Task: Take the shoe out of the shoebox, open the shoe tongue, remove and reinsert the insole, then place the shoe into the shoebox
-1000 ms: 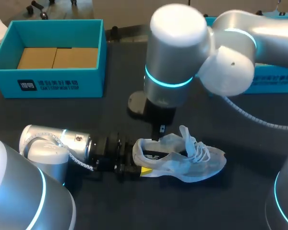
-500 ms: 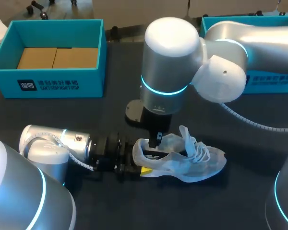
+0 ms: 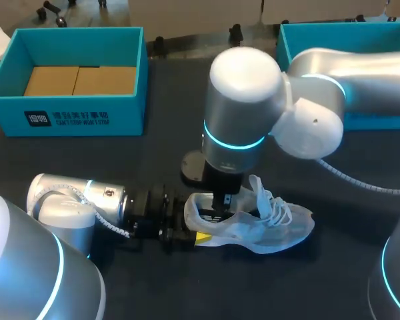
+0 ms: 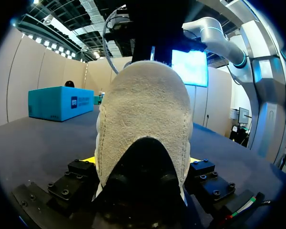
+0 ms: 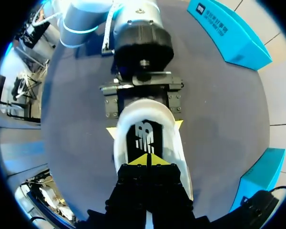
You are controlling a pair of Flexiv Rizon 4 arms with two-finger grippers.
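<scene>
A white mesh shoe (image 3: 273,227) lies on the dark table, toe to the right, its tongue (image 3: 259,189) standing up. My left gripper (image 3: 190,233) lies low behind the heel (image 4: 143,119), which fills its jaws; its yellow fingertips (image 5: 111,132) press the heel from both sides. My right gripper (image 3: 221,203) points straight down into the shoe's opening. Its tips are shut together (image 5: 147,160) just above the black insole (image 5: 144,136), and nothing shows between them.
A teal shoebox (image 3: 67,120) with brown cardboard inside stands at the back left. A second teal box (image 3: 333,33) sits at the back right, partly behind my right arm. The right arm's big elbow (image 3: 243,100) hangs over the table's middle.
My right arm has come nearer and lower, bringing its shut gripper down into the shoe's opening. The left gripper and the shoe have stayed put.
</scene>
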